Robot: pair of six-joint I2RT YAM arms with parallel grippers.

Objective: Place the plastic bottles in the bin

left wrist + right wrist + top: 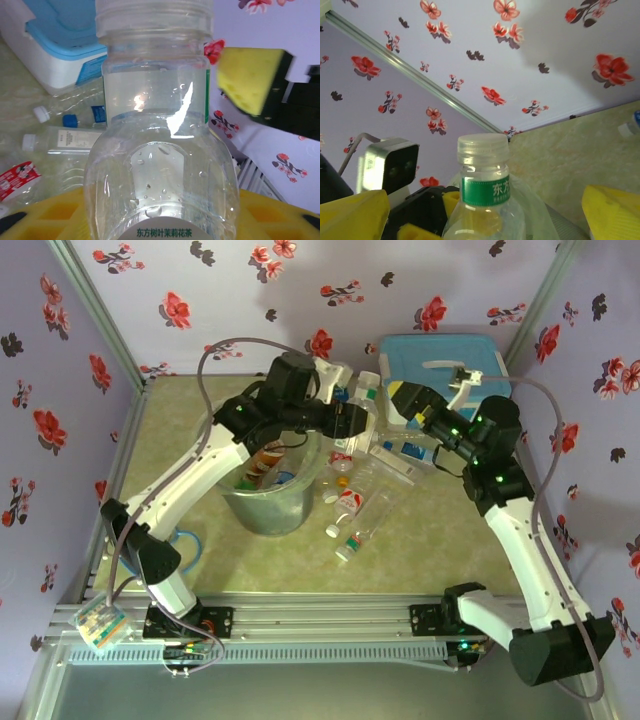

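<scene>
A clear plastic bottle [367, 390] with a white cap and a green neck band stands upright in the air, beyond the bin's far right rim. My left gripper [352, 422] is shut on its lower body [160, 165], with yellow pads on either side. My right gripper [400, 398] is open to the right of the bottle's upper part [485, 190]; its pads [612, 212] stand well apart from the neck. One right pad [250, 80] shows beside the neck in the left wrist view. The grey bin [262, 515] holds several bottles [268, 462]. Other bottles [347, 502] lie on the table right of the bin.
A white box with a light-blue lid [440, 360] stands at the back right, also in the left wrist view [55, 55]. Loose bottles [65, 140] lie between the box and the bin. Flowered walls close in the table on three sides.
</scene>
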